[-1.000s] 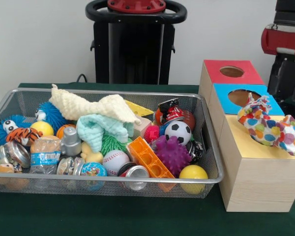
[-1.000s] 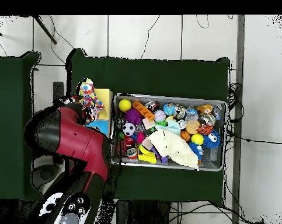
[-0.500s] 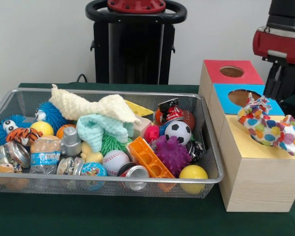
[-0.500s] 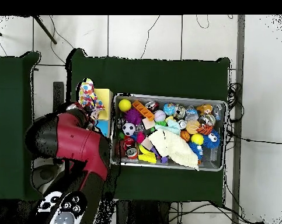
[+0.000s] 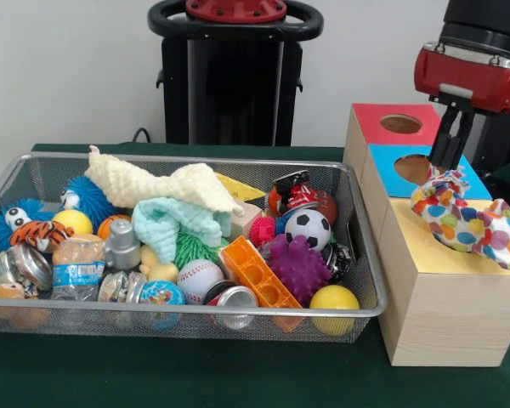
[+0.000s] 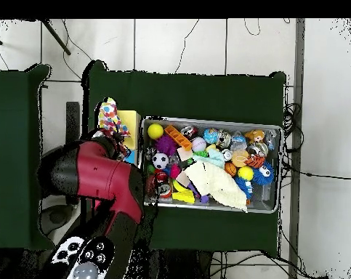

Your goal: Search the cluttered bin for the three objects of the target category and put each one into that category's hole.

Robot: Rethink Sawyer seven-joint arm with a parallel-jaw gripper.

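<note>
While the red arm (image 5: 467,72) hangs over the wooden box (image 5: 446,306), its gripper (image 5: 447,161) points down at the top edge of the spotted cloth (image 5: 467,219), at about twelve o'clock from the cloth's middle. The fingers are closed, but whether on the fabric cannot be told; two dark bars show close together, their tips touching or just above the cloth. The cloth lies bunched across the yellow panel (image 5: 416,246), covering that panel's hole and spilling toward three o'clock past the box edge. At twelve o'clock from it sit the blue panel (image 5: 391,178) and then the red panel (image 5: 382,127), each with a round hole showing.

At nine o'clock from the box stands the wire basket (image 5: 195,316), packed full. A cream cloth (image 5: 166,183) lies over the heap, with a mint cloth (image 5: 174,223) just below it. Near the basket's right side are a soccer ball (image 5: 308,228), a purple spiky ball (image 5: 297,268) and a yellow ball (image 5: 334,299). An orange block (image 5: 257,274) leans beside a baseball (image 5: 200,279).

Seen from above, the arm (image 6: 98,182) covers most of the box, and the spotted cloth (image 6: 110,118) shows at its far end.
</note>
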